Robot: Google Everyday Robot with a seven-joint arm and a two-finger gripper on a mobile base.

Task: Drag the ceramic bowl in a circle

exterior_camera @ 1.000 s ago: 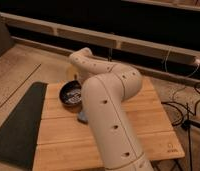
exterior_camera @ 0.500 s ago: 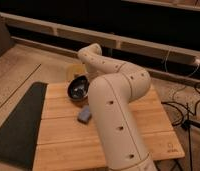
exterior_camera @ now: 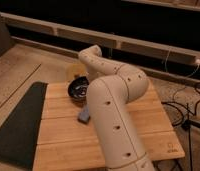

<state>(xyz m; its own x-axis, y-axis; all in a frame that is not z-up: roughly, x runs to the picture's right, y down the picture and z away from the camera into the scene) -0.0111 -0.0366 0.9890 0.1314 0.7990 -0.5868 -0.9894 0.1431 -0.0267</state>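
Your ceramic bowl (exterior_camera: 78,91) is tipped toward you over the wooden surface (exterior_camera: 143,135), toward the far left part of it, mouth facing up and toward you so you look down into its dark, glossy inside with a pale sheen. It is round, so it has no long axis and no heading to speak of; the rim looks tipped rather than level.

Your gripper (exterior_camera: 86,81) is at the bowl's far right edge, at the end of the white arm (exterior_camera: 110,115), which rises from the near side, bends at a thick elbow on the right and reaches back leftward and down to the bowl. The arm's last link covers the gripper, so you see almost nothing of it directly; it is clenched tight, and you cannot tell from here whether it pinches the rim or only presses against it.

Just behind the bowl, on the far side, a small pale round jar (exterior_camera: 73,72) stands close to it. Nearer to you, a small grey block (exterior_camera: 84,116) lies on the wood, partly hidden by the arm. A dark mat (exterior_camera: 18,122) lies alongside the left edge of the surface. Cables (exterior_camera: 185,107) trail on the floor to the right.
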